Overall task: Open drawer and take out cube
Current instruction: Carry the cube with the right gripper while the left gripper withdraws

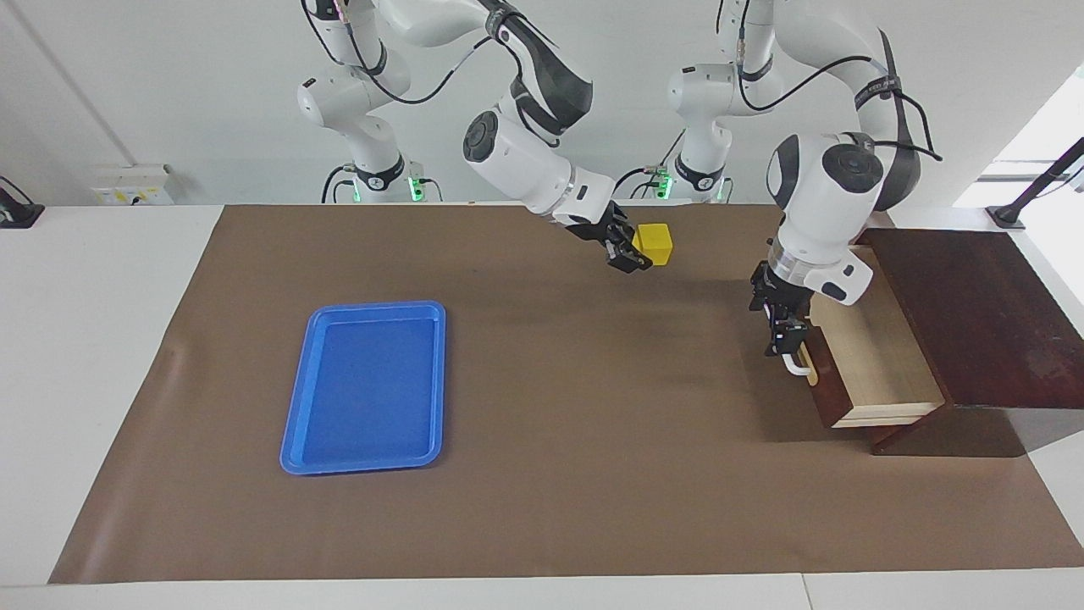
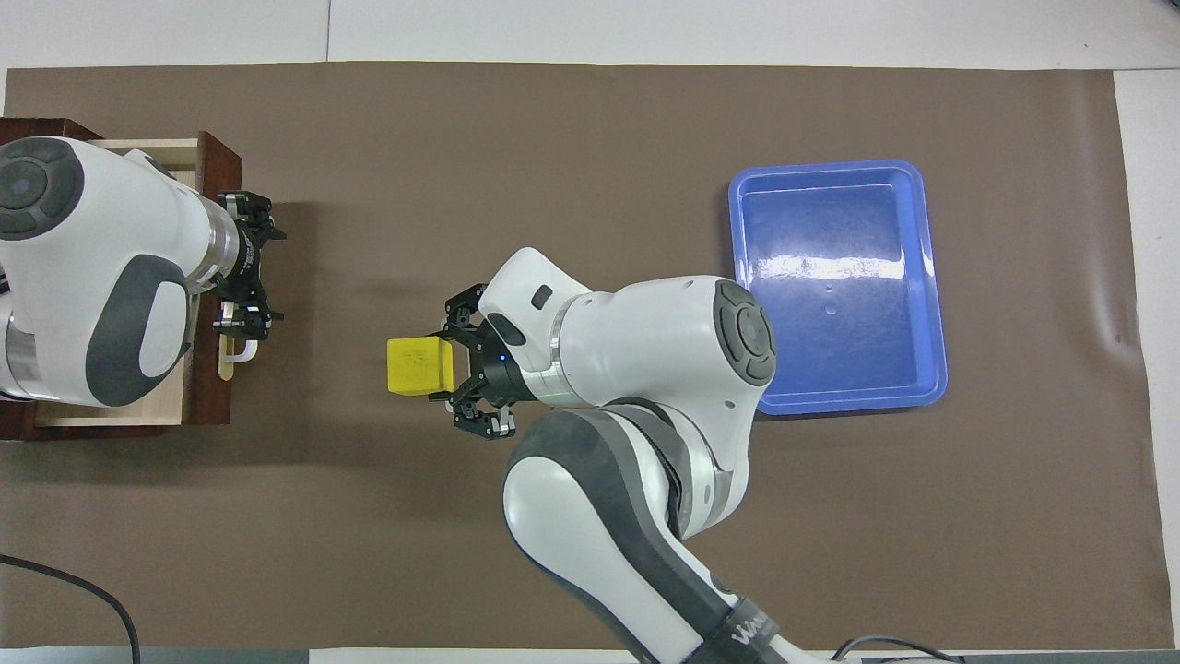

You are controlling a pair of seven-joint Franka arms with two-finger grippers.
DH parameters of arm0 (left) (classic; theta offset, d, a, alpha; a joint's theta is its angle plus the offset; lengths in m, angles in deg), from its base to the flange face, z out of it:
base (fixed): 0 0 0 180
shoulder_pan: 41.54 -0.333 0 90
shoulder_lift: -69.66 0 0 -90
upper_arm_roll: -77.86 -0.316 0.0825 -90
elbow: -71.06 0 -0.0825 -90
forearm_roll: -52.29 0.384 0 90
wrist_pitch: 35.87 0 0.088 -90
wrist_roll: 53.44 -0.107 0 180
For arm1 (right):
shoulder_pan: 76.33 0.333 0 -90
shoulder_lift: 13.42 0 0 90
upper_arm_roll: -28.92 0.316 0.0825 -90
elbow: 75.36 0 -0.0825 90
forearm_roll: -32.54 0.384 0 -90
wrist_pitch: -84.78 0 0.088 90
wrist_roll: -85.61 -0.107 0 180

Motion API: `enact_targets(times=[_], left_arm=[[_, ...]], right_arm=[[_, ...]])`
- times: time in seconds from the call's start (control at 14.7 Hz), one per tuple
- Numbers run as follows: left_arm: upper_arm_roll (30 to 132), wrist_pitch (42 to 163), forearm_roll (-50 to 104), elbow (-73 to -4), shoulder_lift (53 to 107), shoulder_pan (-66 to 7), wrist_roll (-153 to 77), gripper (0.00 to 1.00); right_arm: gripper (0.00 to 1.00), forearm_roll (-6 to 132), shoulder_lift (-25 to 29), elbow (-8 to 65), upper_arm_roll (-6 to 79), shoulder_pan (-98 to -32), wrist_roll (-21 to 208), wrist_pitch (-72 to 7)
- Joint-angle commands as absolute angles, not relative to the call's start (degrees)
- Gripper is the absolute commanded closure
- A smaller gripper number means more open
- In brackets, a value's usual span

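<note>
1. Gripping the cube (image 1: 655, 244), the right gripper (image 1: 628, 250) hangs over bare brown mat (image 1: 542, 474).
2. Left gripper (image 1: 783, 339) is open at the handle (image 1: 796, 366) of the pulled-out drawer (image 1: 876, 377).
3. Blue tray (image 1: 292, 440) lies well apart, toward the right arm's end.

Was a plain white wall (image 1: 169, 85) up top, with a pale socket box (image 1: 131, 195) mounted low on it. Had a white tabletop (image 1: 85, 339) mostly covered by a big brown paper-like mat (image 1: 593, 474). Looked bright toward one end, daylight spilling in by a window (image 1: 1042, 144).
</note>
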State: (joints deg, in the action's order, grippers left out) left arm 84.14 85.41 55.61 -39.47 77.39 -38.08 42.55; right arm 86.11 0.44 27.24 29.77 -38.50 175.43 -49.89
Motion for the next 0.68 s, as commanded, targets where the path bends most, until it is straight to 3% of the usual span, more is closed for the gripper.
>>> enact_targets(times=[0.0,0.61], left_arm=[[84.6,85.6,56.3,-39.2,76.9,-41.6,36.8,0.0],[84.6,85.7,61.9,-38.5,77.0,-52.0,31.6,0.0]], right_arm=[[1.0,88.1,0.6,26.8,30.1,-44.0,180.6,-44.4],[1.0,85.9,-1.4,32.7,29.6,-63.0,192.6,-34.0]])
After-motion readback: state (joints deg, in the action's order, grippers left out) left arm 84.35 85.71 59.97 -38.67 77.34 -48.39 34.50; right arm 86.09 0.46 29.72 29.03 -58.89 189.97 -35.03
